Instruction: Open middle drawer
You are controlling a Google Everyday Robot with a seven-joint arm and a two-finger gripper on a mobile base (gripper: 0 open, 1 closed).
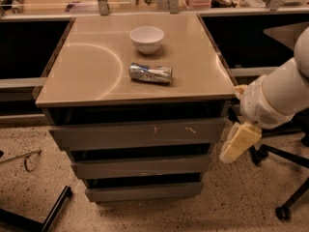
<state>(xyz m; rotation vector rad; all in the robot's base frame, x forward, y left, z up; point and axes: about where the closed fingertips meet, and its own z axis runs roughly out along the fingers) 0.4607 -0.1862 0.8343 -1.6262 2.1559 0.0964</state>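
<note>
The claw (231, 152) hangs just right of the cabinet, level with the middle drawer (140, 166) — the floor before the drawer fronts lies open. Chair legs (285, 156) crowd the right, and a black bar (50, 209) lies near-left. A bowl (147, 38) and can (150, 73) occupy the mid-tabletop (82, 76).

Office or lab workroom; speckled floor (145, 216) under a drawered bench (96, 76); wheeled chair base (282, 211) off its right edge; cluttered counters (231, 1) beyond its far edge; gripper (239, 144) below its front right corner.
</note>
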